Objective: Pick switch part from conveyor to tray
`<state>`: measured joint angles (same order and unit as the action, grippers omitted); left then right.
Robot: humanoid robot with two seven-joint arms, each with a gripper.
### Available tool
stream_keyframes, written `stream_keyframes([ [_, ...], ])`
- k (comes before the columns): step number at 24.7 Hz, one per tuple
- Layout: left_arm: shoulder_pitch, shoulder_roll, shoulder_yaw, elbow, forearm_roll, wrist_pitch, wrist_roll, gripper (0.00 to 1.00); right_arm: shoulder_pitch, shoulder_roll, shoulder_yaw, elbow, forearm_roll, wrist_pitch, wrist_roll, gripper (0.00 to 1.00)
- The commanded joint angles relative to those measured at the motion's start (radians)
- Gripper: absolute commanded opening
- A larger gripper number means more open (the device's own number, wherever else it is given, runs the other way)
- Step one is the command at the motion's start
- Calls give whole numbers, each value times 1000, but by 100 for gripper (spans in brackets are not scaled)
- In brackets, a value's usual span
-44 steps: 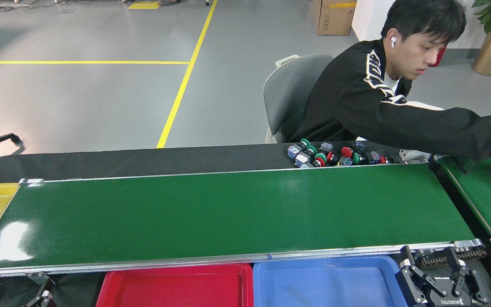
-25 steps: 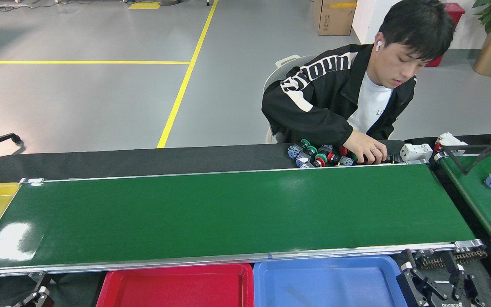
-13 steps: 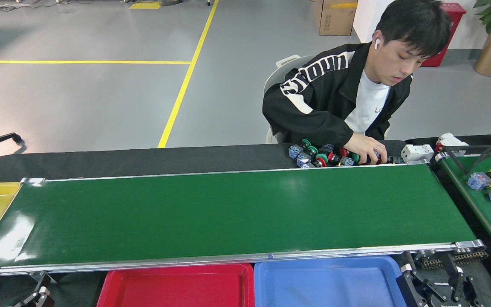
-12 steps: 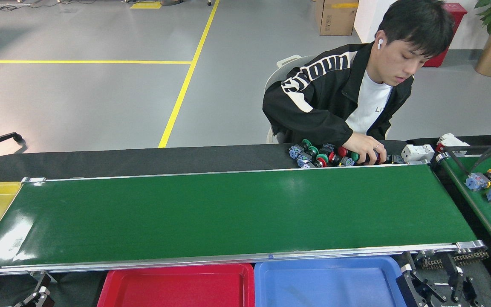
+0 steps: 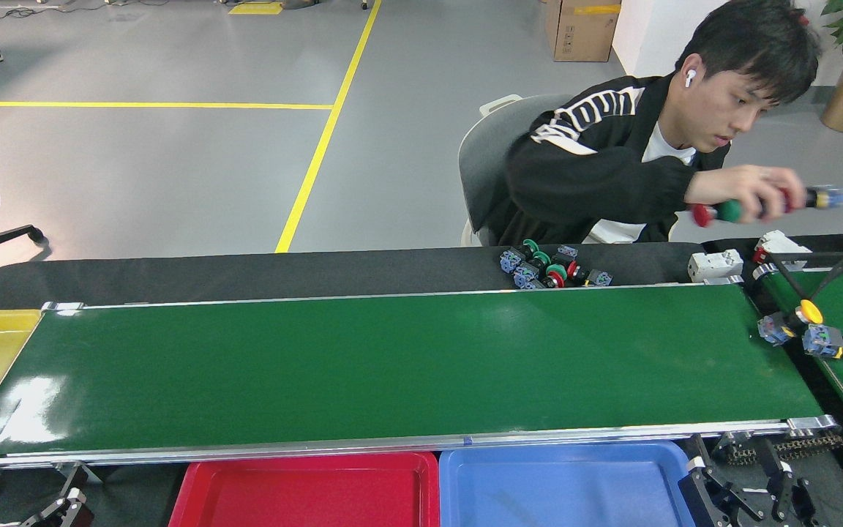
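In the head view the conveyor (image 5: 392, 366) lies bare between its silver rails, two switch parts (image 5: 817, 335) sit at its far right end by the smaller belt, and the left gripper (image 5: 19, 505) and right gripper (image 5: 747, 494), near the bottom edge, stand open and empty.

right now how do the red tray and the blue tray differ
The red tray is red and sits below the middle of the conveyor; the blue tray is blue and sits to its right, nearer my right hand. Both look empty, lie side by side and share the same rimmed rectangular shape.
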<state>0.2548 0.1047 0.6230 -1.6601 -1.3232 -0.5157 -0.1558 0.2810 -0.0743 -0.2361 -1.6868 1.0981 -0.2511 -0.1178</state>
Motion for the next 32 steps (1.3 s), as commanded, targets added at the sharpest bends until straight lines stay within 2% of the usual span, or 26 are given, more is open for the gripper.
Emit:
stream_keyframes([
  [1, -12, 4, 4, -13, 5, -3, 10, 100, -13, -4, -3, -10, 0, 3, -2, 99],
  [6, -15, -5, 4, -9, 5, 13, 10, 100, -59, -6, -2, 65, 2, 16, 17, 99],
  [9, -17, -7, 3, -7, 4, 13, 10, 100, -117, -15, -2, 124, 3, 98, 37, 99],
  [15, -15, 0, -8, -4, 4, 2, 9, 100, -296, -131, 4, 352, 6, 187, 53, 99],
  [18, -12, -2, -11, -4, 2, 0, 9, 100, -375, -148, 23, 438, 8, 193, 56, 99],
  [22, -12, -3, -11, 0, -1, 2, 9, 100, -457, -151, 107, 535, 16, 197, 56, 99],
  [25, -14, -3, -11, 2, -1, 3, 9, 100, -507, -154, 196, 584, 28, 257, 55, 99],
  [30, -15, -2, -11, 10, -1, 3, 9, 100, -641, -153, 337, 708, 26, 328, 56, 99],
  [32, -17, 0, -11, 11, 1, 3, 9, 100, -697, -148, 351, 760, 20, 335, 55, 99],
])
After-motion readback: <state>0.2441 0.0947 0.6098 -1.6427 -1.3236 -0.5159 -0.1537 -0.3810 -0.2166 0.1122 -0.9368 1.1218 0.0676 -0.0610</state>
